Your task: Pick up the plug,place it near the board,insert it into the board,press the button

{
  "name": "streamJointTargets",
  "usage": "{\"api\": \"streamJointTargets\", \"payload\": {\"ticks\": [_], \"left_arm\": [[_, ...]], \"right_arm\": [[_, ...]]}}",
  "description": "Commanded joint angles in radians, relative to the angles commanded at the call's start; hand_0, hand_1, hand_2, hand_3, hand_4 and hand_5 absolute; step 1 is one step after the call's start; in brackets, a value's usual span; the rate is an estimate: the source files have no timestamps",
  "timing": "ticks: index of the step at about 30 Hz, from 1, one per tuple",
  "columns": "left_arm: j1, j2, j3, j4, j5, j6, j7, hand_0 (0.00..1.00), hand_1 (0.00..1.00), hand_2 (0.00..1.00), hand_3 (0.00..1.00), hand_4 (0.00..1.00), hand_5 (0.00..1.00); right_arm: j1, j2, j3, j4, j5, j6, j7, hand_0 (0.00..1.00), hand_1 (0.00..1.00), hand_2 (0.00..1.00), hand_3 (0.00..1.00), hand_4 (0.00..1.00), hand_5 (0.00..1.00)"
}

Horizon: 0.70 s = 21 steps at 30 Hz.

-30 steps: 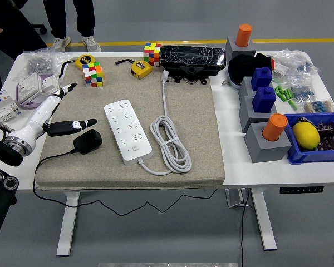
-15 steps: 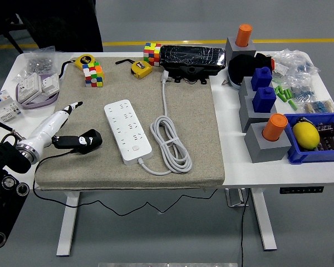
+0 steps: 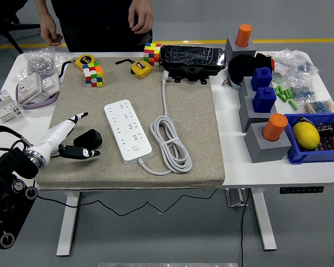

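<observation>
The black plug lies on the grey mat, left of the white power strip, and its thin black cable runs off the mat's left front edge. My left hand comes in from the lower left. Its white fingers stretch out just behind the plug and its black thumb lies just in front, so the plug sits between them without being clasped. The strip's button is near its front end. The right arm is out of view.
The strip's white cable is coiled to its right. Rubik's cubes, tape measures and a black box line the back. Grey blocks with orange cylinders and a blue bin stand right. A person's hands hang behind the far edge.
My left hand has drawn in toward the mat's front, with the thumb now in front of the plug. The plug has not moved. A person has stepped up behind the table.
</observation>
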Motion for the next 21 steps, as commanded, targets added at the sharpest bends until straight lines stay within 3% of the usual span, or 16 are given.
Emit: {"api": "streamJointTargets", "payload": {"ticks": [1, 2, 7, 8, 19, 20, 21], "left_arm": [[-0.001, 0.0, 0.0, 0.004, 0.005, 0.002, 0.0, 0.998, 0.998, 0.998, 0.998, 0.998, 0.159], [-0.002, -0.001, 0.0, 0.009, 0.012, 0.004, 0.0, 0.998, 0.998, 0.998, 0.998, 0.998, 0.077], [-0.002, -0.006, 0.004, 0.027, 0.014, 0.018, -0.007, 0.998, 0.998, 0.998, 0.998, 0.998, 0.077], [-0.002, -0.008, 0.005, 0.029, 0.016, 0.023, -0.007, 0.919, 0.98, 0.962, 0.984, 0.998, 0.016], [-0.002, -0.018, 0.016, 0.046, 0.016, 0.077, -0.01, 0.864, 0.933, 0.923, 0.934, 0.998, 0.002], [-0.002, -0.018, 0.016, 0.046, 0.016, 0.08, -0.009, 0.785, 0.875, 0.873, 0.897, 0.998, 0.002], [-0.003, -0.018, 0.016, 0.046, 0.017, 0.086, -0.009, 0.785, 0.875, 0.873, 0.897, 0.998, 0.002]], "right_arm": [[0.0, 0.0, 0.0, 0.0, 0.0, 0.0, 0.0, 0.789, 0.739, 0.733, 0.76, 0.998, 0.993], [-0.001, 0.0, 0.001, 0.0, -0.001, 0.0, -0.001, 0.789, 0.739, 0.733, 0.759, 0.998, 0.992], [-0.002, -0.004, 0.003, 0.0, -0.003, 0.0, -0.004, 0.789, 0.739, 0.733, 0.759, 0.998, 0.992], [-0.002, -0.004, 0.005, 0.0, -0.004, -0.001, -0.004, 0.788, 0.74, 0.733, 0.759, 0.998, 0.993], [0.001, -0.004, 0.007, 0.0, -0.005, -0.001, -0.002, 0.788, 0.74, 0.732, 0.759, 0.998, 0.993], [0.001, -0.004, 0.006, 0.0, -0.005, -0.001, -0.002, 0.788, 0.741, 0.732, 0.759, 0.998, 0.993], [0.002, -0.005, 0.006, 0.0, -0.005, -0.001, -0.002, 0.788, 0.741, 0.732, 0.759, 0.998, 0.993]]}}
